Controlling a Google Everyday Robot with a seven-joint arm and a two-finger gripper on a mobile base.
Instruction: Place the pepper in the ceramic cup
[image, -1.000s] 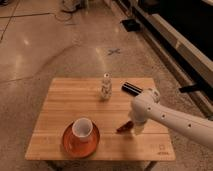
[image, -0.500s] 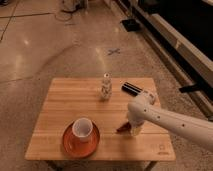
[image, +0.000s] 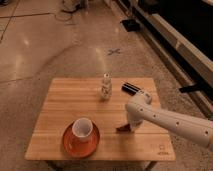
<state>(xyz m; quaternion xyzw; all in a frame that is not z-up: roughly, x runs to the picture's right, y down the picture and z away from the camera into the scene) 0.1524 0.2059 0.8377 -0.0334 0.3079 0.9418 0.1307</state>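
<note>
The pepper is a small dark-red item lying on the wooden table, right of the cup. The ceramic cup is white and stands on an orange-red saucer at the table's front left. My gripper reaches in from the right on a white arm and is down at the table right at the pepper's right end. The arm hides the fingers.
A small clear bottle with a white cap stands at the back middle of the table. A black oblong case lies at the back right, just behind my arm. A blue X mark is on the floor beyond.
My arm has shifted slightly left and lower toward the pepper. The pepper has turned slightly; the cup and bottle have not moved.
</note>
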